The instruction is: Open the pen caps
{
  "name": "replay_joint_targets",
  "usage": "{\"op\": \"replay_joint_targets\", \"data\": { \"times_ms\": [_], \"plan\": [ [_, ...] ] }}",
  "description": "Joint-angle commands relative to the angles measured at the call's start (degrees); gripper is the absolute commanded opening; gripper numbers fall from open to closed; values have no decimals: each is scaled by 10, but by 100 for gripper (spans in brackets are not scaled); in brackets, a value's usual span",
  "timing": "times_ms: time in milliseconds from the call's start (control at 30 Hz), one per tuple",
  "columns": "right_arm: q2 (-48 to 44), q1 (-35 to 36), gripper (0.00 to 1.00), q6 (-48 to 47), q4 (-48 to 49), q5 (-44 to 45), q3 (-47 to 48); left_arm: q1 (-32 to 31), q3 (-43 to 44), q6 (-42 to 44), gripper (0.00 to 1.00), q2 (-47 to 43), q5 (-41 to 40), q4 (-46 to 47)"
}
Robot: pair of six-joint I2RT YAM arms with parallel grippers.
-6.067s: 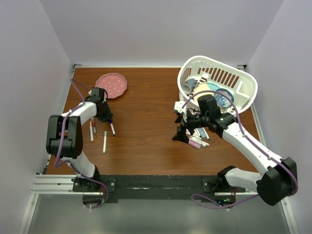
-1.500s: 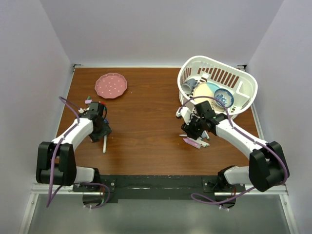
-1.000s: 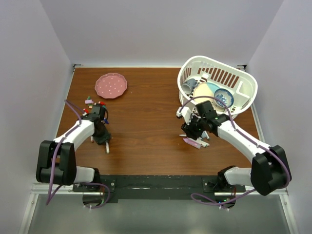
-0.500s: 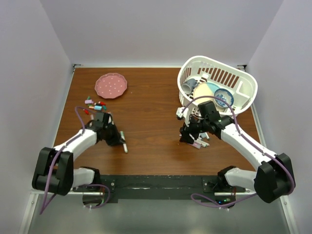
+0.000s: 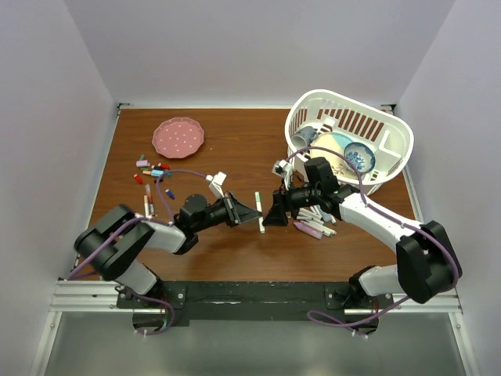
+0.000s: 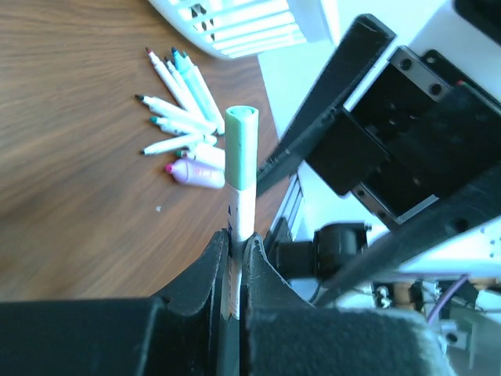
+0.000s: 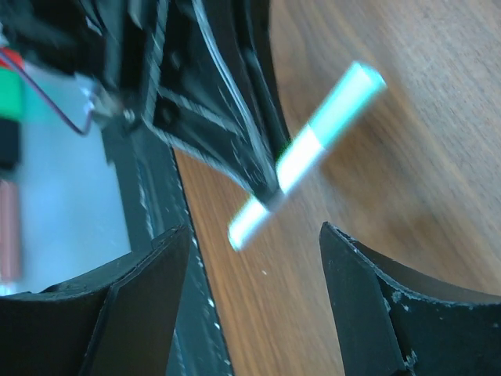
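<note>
My left gripper point(image 5: 252, 212) is shut on a slim white marker point(image 5: 260, 215) and holds it above mid-table, its green cap point(image 5: 257, 196) still on. In the left wrist view the marker's barrel is pinched between the jaws of my left gripper point(image 6: 236, 243), with the green cap point(image 6: 240, 143) sticking out. My right gripper point(image 5: 272, 210) is open right beside the marker, facing it. In the right wrist view the marker point(image 7: 301, 160) and its cap point(image 7: 350, 98) lie ahead of my open right gripper point(image 7: 254, 229). Several loose caps point(image 5: 153, 170) lie at the left.
Uncapped markers and a purple highlighter point(image 5: 313, 223) lie heaped under the right arm and also show in the left wrist view point(image 6: 178, 110). A white basket point(image 5: 344, 98) with dishes stands back right. A pink plate point(image 5: 178, 137) is back left. Two markers lie at the left.
My left gripper has carried the marker from the left side to mid-table and lifted it. My right gripper has swung left from the heap of markers to face it.
</note>
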Motion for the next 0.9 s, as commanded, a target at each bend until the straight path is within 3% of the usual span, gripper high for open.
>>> {"op": "replay_joint_targets", "data": {
  "times_ms": [0, 233, 867],
  "plan": [
    [4, 0, 72, 100, 81, 5, -6, -23, 27, -78, 0, 79, -66, 244],
    [24, 0, 71, 86, 65, 38, -4, -44, 35, -104, 0, 138, -96, 332],
    [64, 3, 66, 74, 52, 32, -4, -45, 20, -92, 0, 112, -150, 353]
  ]
}}
